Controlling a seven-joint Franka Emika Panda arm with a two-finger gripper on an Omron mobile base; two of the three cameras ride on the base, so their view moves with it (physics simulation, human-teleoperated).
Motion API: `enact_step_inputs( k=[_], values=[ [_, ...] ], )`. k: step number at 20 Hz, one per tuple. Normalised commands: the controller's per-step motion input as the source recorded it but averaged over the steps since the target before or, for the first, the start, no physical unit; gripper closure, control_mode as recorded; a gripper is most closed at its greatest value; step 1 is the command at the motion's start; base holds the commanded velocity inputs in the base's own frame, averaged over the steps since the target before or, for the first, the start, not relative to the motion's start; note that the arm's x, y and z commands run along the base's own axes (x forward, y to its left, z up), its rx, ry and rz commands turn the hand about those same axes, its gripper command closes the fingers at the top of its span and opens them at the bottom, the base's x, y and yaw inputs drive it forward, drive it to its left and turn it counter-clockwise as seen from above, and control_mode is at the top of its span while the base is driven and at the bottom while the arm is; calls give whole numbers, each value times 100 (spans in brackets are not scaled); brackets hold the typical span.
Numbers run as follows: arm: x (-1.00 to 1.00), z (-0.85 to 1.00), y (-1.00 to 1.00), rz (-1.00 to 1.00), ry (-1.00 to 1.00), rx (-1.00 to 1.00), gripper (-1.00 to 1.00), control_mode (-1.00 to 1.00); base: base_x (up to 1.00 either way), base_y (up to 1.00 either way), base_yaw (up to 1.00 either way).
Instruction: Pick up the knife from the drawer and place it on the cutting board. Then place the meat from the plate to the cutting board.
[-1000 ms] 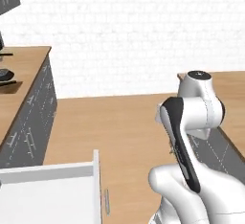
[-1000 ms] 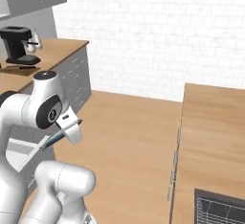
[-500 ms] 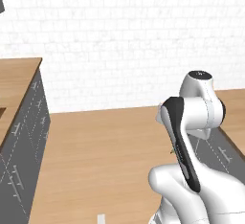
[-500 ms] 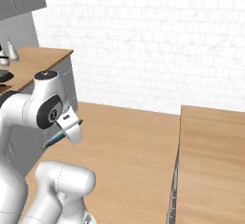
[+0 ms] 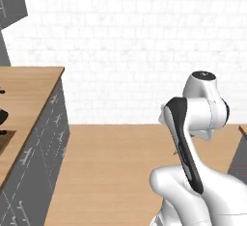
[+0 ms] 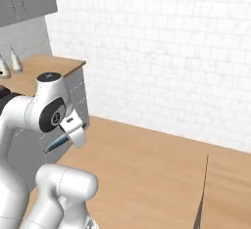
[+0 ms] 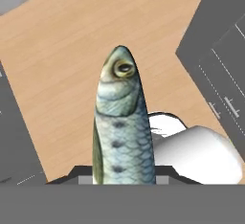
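Observation:
The meat [image 7: 123,122] is a slim grey-blue fish that points head-first away from the hand, over wooden floor. My gripper [image 7: 124,176] is shut on its tail end, and the fish covers the finger tips. In the right base view the gripper [image 6: 73,131] hangs tucked in close to the arm's white upper link, with the meat [image 6: 59,143] sticking out low to the left of it. The drawer and the plate are out of view; a corner of the cutting board and the end of the knife's black handle show at the left edge of the left base view.
A wood-topped counter [image 5: 29,94] with grey drawer fronts [image 5: 46,140] runs along the left. The same counter [image 6: 46,66] carries two bottles [image 6: 14,59]. Another counter edge [image 6: 202,189] lies to the right. Open wooden floor [image 6: 147,164] reaches a white brick wall [image 5: 135,41].
Both base views have shifted as the base moves: the open drawer has slid out of the left base view and the counters have changed place. The grip on the meat is unchanged.

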Motion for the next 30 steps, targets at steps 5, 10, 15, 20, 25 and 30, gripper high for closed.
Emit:
enact_step_inputs(
  k=[5,10,15,20,25,30],
  values=[
    [0,0,0,0,0,0,100,100,100,31,58],
    [0,0,0,0,0,0,100,100,87,45,68],
    [0,0,0,0,0,0,100,100,30,49,78],
    [0,0,0,0,0,0,100,100,3,9,81],
    [0,0,0,0,0,0,100,100,32,-30,70],
    [0,0,0,0,0,0,100,100,35,-88,38]
  ],
)
